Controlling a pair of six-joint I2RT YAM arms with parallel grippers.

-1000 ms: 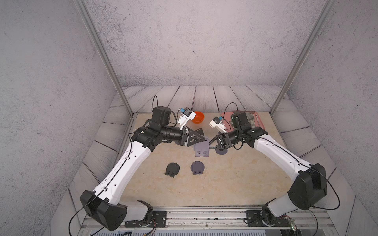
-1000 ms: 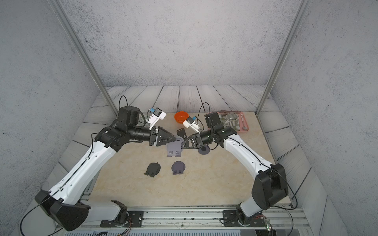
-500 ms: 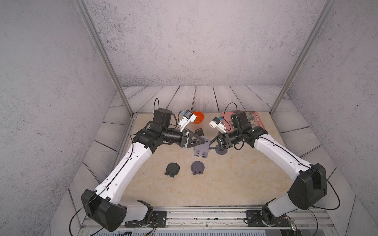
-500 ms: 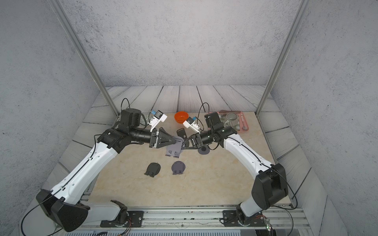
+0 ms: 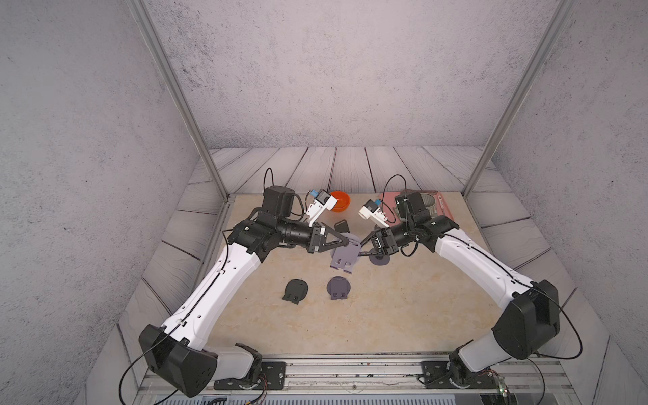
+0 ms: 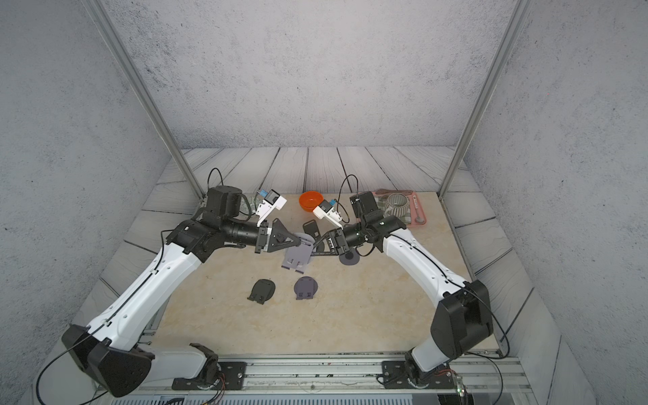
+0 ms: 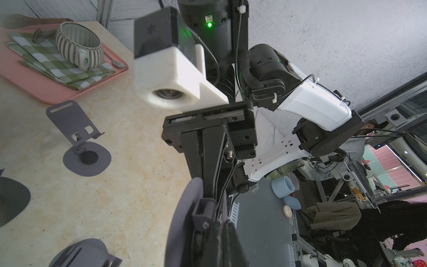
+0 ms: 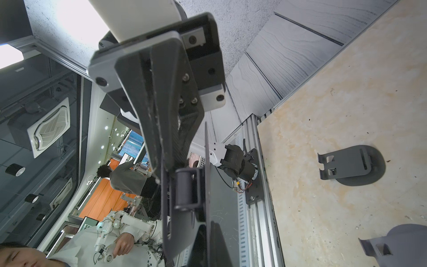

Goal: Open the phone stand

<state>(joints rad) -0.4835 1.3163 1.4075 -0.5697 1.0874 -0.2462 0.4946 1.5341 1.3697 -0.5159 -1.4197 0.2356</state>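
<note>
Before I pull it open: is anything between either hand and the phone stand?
Nothing visible: the left hand and right hand are both shut on the phone stand, holding it between them.

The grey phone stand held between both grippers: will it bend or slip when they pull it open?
Likely stiff: the phone stand shows two thin plates, flat and unbent, so only the hinge should turn. It may slip, since the plates look smooth and the left gripper and right gripper pinch only edges.
</note>
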